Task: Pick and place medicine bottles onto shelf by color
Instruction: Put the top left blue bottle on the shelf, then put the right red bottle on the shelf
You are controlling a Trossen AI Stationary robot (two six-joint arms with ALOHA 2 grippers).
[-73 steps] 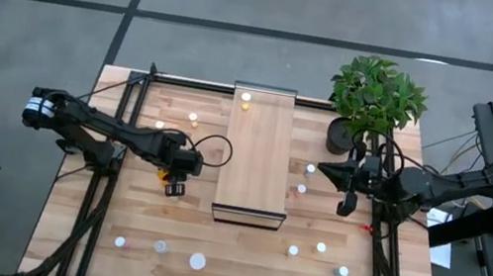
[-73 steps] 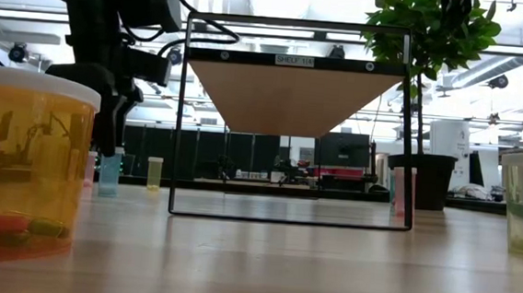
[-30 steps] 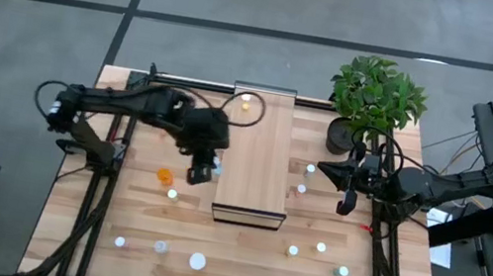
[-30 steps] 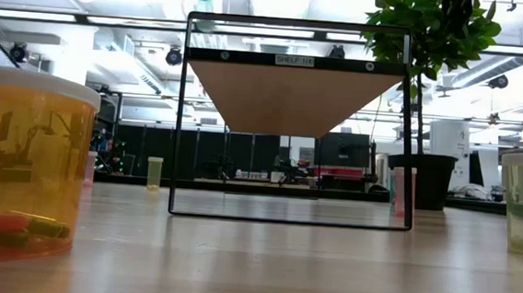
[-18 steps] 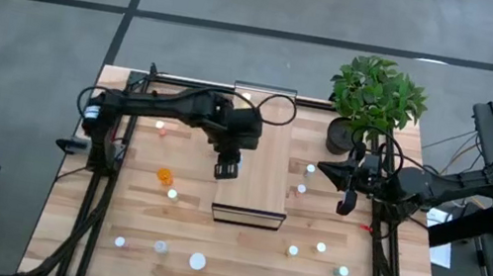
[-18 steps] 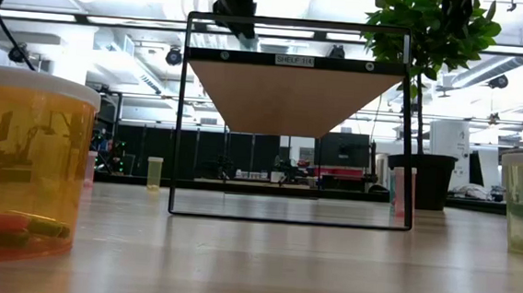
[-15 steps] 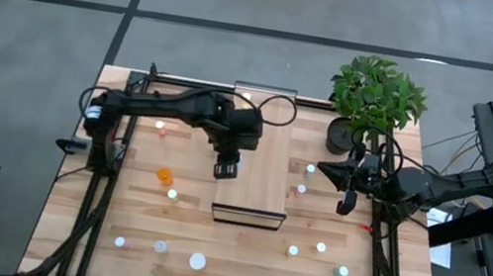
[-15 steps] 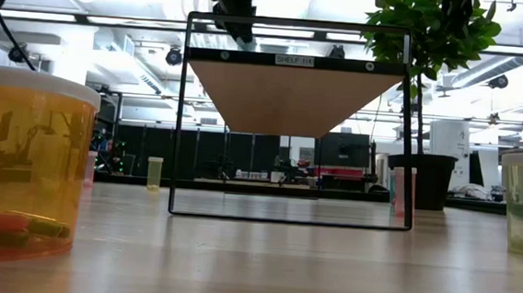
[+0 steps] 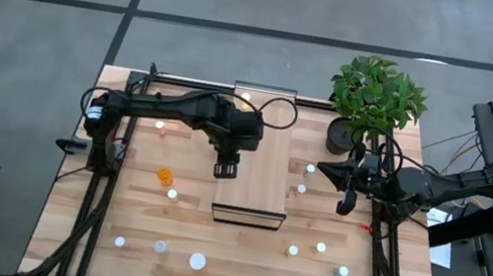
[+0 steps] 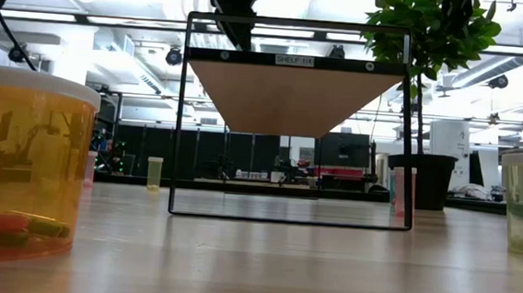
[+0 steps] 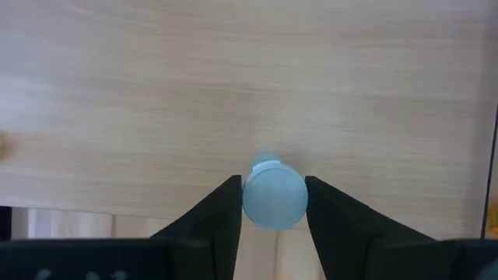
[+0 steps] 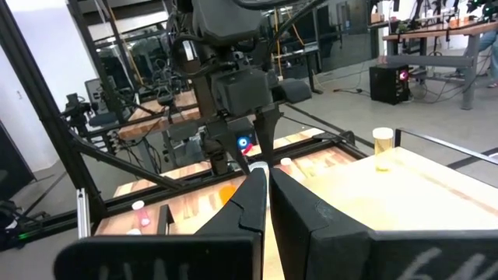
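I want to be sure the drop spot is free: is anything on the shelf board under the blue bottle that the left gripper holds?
Nothing visible. In the left wrist view the pale blue bottle sits between the left gripper's fingers over bare shelf wood. The only other bottle on the shelf, a yellow one, stands at its far end.

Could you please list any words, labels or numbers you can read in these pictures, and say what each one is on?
"SHELF 104": small label on the shelf's dark front frame bar, low view; the digits are small, so I am less sure of them.
Bottles: no readable labels.
Nothing else is legible in any view.
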